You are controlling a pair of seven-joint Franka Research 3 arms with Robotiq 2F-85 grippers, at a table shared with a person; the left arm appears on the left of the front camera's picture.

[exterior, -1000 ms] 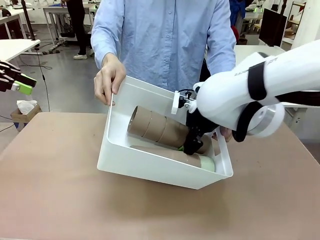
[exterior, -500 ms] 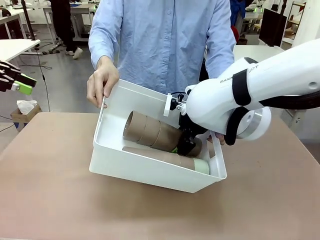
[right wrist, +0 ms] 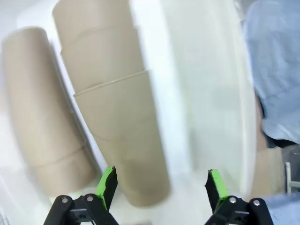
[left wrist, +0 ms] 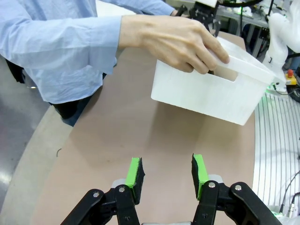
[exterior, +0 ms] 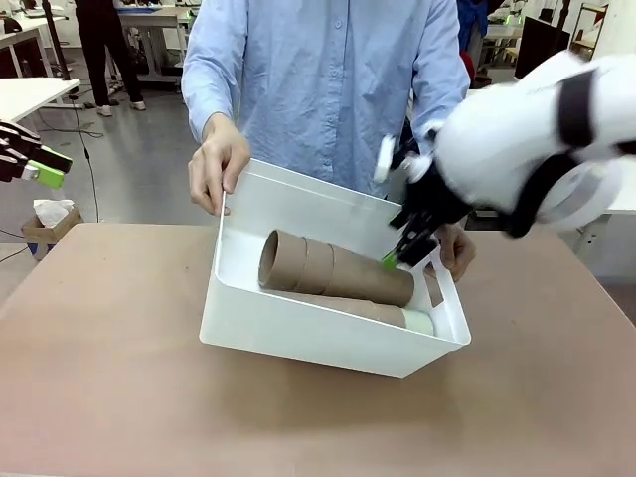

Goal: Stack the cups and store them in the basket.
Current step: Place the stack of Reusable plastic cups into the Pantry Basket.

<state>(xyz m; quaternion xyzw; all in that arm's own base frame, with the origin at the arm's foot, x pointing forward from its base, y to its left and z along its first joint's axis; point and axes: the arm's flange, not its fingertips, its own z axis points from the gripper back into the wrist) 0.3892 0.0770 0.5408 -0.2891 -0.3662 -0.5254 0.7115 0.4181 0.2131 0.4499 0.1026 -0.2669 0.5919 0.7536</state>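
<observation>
Held-up basket (exterior: pixel 298 338) — right end effector (exterior: pixel 405 250) withdrawn.

Right arm reaching in from the right, blurred, wrist bent downward; right gripper (exterior: pixel 405 250) (right wrist: pixel 161 183) with jaws spread wide, holding nothing. Left gripper (exterior: pixel 40 169) (left wrist: pixel 166 172) raised at far left, green pads facing each other across a narrow gap, nothing between them. Person's hands (exterior: pixel 219 164) (exterior: pixel 455 248) gripping at either side, fingers (left wrist: pixel 206 49) curled over an edge.
</observation>
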